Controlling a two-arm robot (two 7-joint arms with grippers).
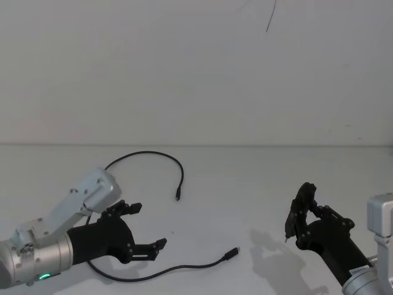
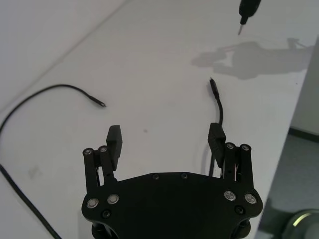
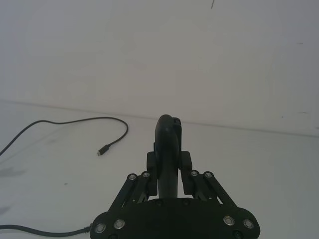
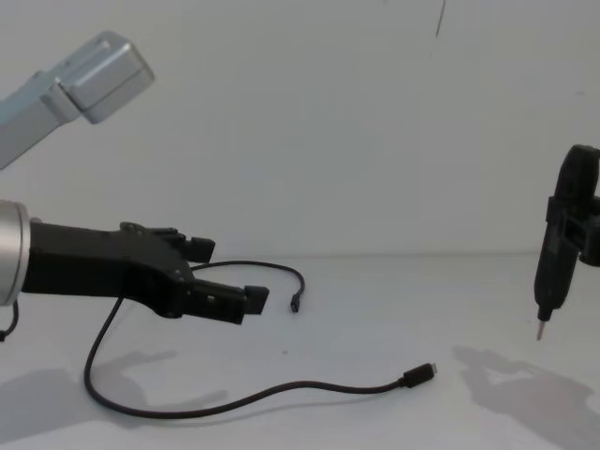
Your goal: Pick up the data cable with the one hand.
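I see my left gripper spread open & empty above the bench, w/ the data cable curling round right beneath it; my right gripper is clenched on a pen tool.

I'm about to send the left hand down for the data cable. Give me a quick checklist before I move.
1. Left hand open: ok. The fingers are spread with nothing between them.
2. Data cable free: ok. It lies loose on the table with nothing on it.
3. Cable between the fingers: not ok. In the left wrist view it runs past one finger, not through the gap.
4. Hand down at the cable: not ok. The chest view shows it above the table.
5. Right hand clear: ok. It is off to the right, shut on a pen-like tool, apart from the cable.
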